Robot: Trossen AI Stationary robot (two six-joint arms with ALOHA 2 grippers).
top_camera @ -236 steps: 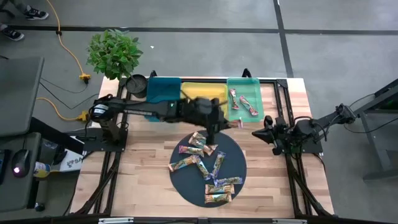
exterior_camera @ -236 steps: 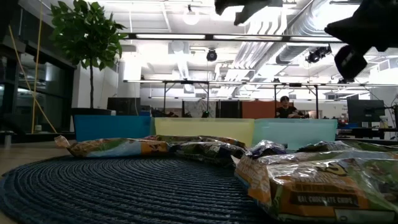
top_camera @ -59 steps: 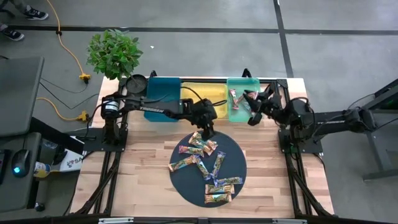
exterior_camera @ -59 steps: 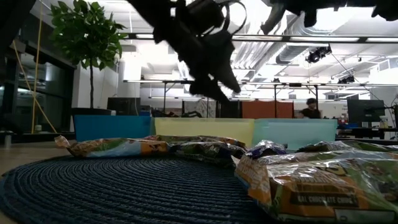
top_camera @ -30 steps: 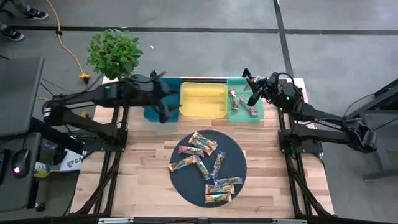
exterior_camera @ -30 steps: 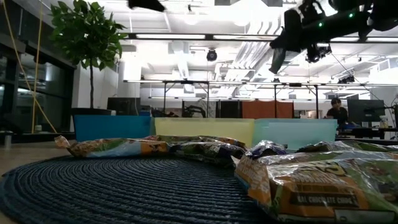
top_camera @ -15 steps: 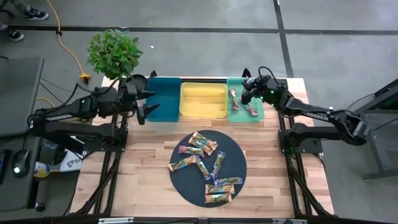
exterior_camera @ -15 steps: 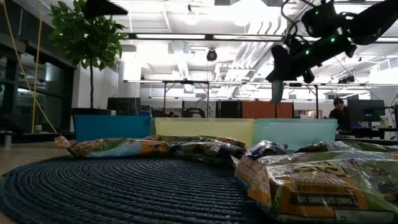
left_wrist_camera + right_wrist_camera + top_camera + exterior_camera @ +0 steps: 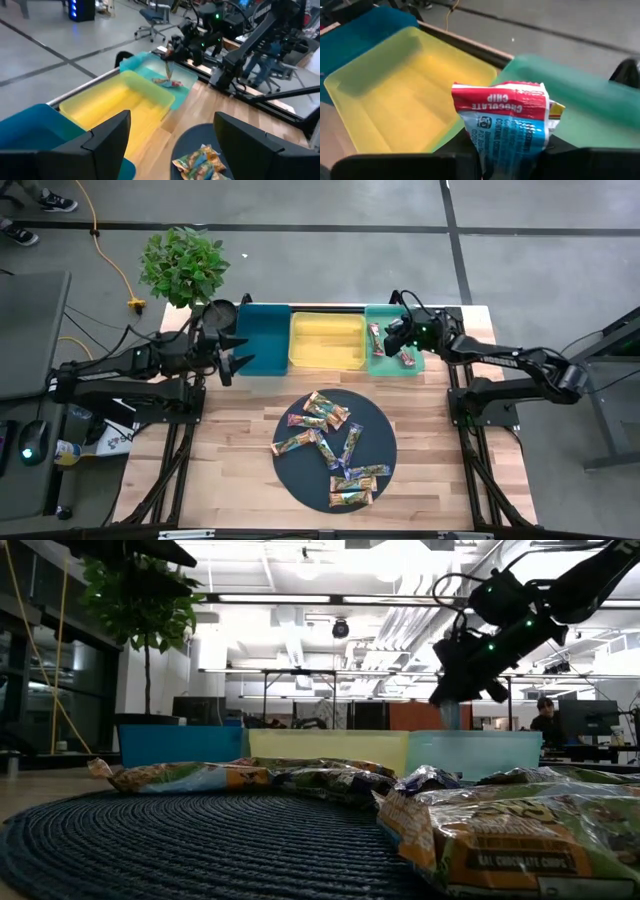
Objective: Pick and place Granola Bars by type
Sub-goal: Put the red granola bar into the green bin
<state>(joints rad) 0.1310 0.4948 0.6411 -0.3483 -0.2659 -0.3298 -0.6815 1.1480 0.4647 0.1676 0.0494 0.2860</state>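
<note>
Several granola bars (image 9: 330, 445) lie scattered on a round dark mat (image 9: 300, 470). Two more (image 9: 375, 340) lie flat in the green bin (image 9: 410, 315). My right gripper (image 9: 392, 338) hangs over that bin's left part, starting to open on a red, white and blue bar (image 9: 502, 115). The left wrist view shows this bar (image 9: 167, 70) dangling above the bin. My left gripper (image 9: 230, 355) stands open and empty beside the teal bin (image 9: 262, 335), near the table's left edge; its fingers (image 9: 107, 135) are spread wide. My right gripper has one end of the bar's wrapper (image 9: 506, 147) between its two fingers. It comes from above, pointing more sideways than down. The bar hangs below the fingers, its crimped free end (image 9: 495, 95) lowest, clear of the bin floor.
The yellow bin (image 9: 325, 340) sits between the teal and green bins along the far edge. A potted plant (image 9: 183, 265) stands at the far left corner. Bare wood lies between the bins and the mat. A person (image 9: 548, 720) is in the room beyond.
My right gripper has come down toward the green bin with the bar hanging under it, drifting slightly toward the table's left. My left gripper has drawn back from in front of the yellow bin toward the table's left edge, and has opened.
</note>
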